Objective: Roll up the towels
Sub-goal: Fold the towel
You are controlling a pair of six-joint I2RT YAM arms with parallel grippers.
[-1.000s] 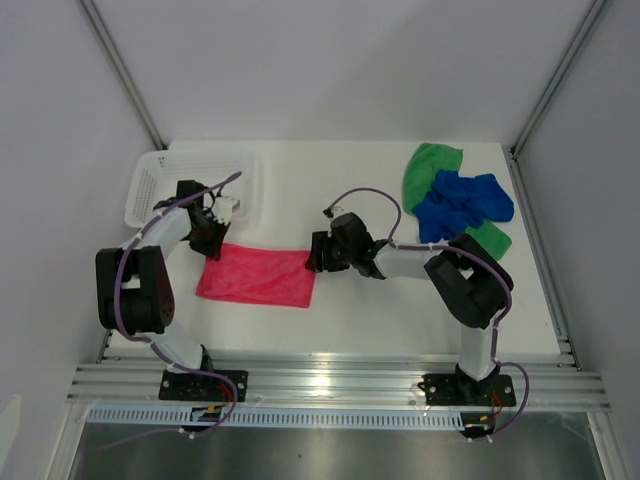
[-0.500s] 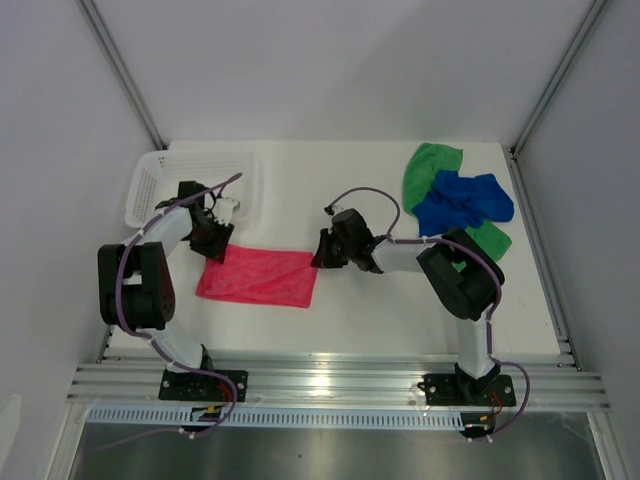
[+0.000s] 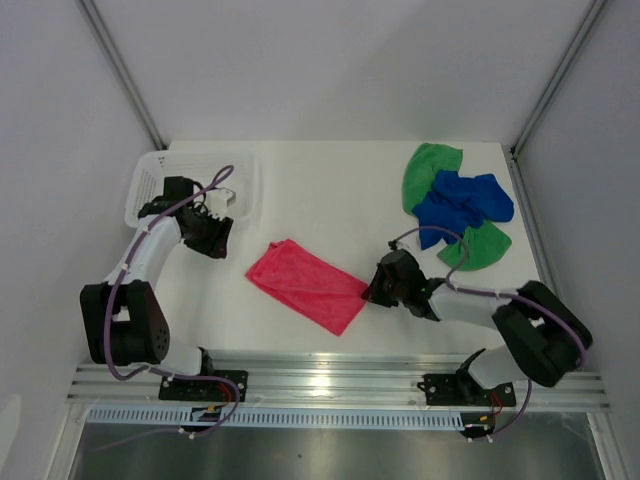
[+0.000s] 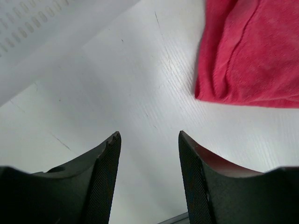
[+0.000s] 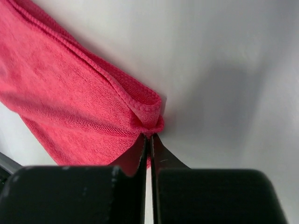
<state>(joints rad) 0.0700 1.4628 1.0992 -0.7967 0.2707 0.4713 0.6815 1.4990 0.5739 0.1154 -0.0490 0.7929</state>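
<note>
Pinching pink towel (image 3: pixel 305 285) on white table (image 3: pixel 320 190) is right claw (image 5: pixel 149 139); left claw (image 4: pixel 149 136) spread.

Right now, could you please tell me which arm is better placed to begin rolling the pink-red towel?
Probably the right. The right fingers are shut on a corner of the pink-red towel. The left fingers stand open over the table, apart from the towel and holding nothing.

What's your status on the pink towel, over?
Right tool shut on pink towel corner. Left tool open, empty, by basket. Blue towel on green towel, far right, unrolled. Nothing blocking.
</note>
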